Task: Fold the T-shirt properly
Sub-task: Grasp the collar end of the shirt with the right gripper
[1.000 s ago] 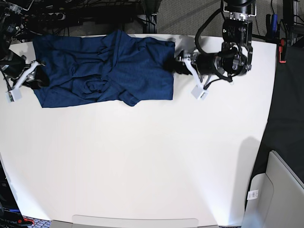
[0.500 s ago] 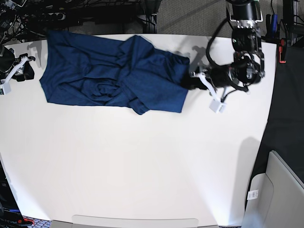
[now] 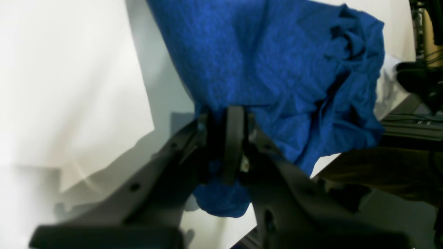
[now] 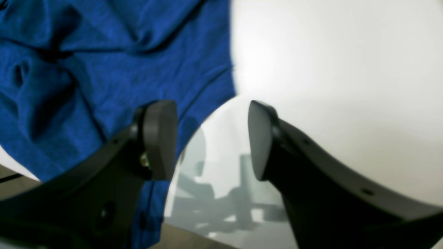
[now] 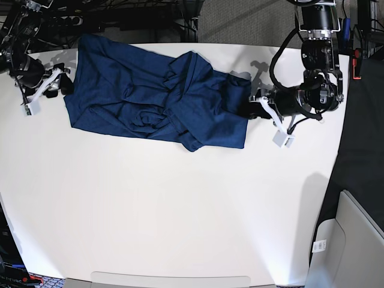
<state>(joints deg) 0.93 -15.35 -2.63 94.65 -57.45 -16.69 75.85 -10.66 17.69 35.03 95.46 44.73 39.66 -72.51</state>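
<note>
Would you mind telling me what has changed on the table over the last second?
The left gripper closed on the T-shirt and dragged it toward its own side of the table. The right gripper let go and now stands open. The shirt remains crumpled and unfolded.

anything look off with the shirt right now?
Yes. The T-shirt lies bunched and twisted mid-body at the table's far edge. Only the left gripper pinches it; the right gripper is open.
</note>
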